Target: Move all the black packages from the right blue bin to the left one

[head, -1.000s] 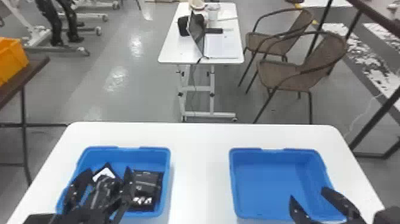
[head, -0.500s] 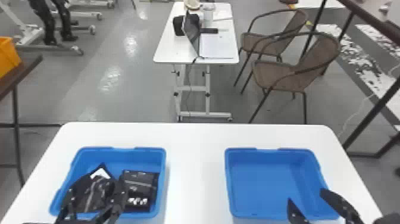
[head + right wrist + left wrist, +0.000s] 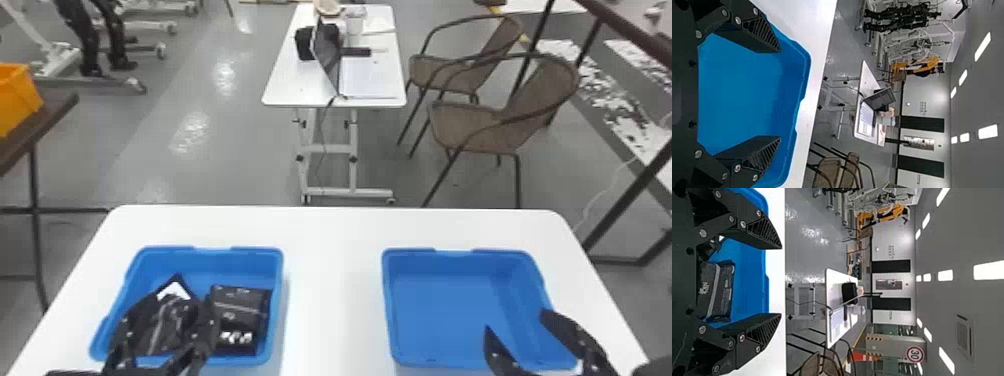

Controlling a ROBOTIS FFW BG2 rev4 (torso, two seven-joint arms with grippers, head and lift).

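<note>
The black packages lie in the left bin [image 3: 200,262], toward the desk's left edge: one with a white patch [image 3: 174,290] sits nearer that edge, and a flatter one [image 3: 240,314] lies against the bin's inner side. Overlap makes an exact count uncertain. They keep their places in the bin, while the left pincer [image 3: 170,310] has hardly moved over them. It is partly open, a little narrower than before, so whether a drop into this bin is finished is unclear. The right bin [image 3: 440,300] stands by the desk's right edge, its blue floor in view, and the right pincer [image 3: 518,324] waits over its near right corner, wide and holding nothing, hardly moved. With every package in sight in the left bin, the job seems all but done; what remains is likely to back the left pincer off without a fingertip snagging a soft package. As for writing, pale lettering [image 3: 704,288] marks one package in the left wrist view, and far beyond the white desk [image 3: 330,280] a round red-rimmed sign [image 3: 915,354] carries dark figures.
</note>
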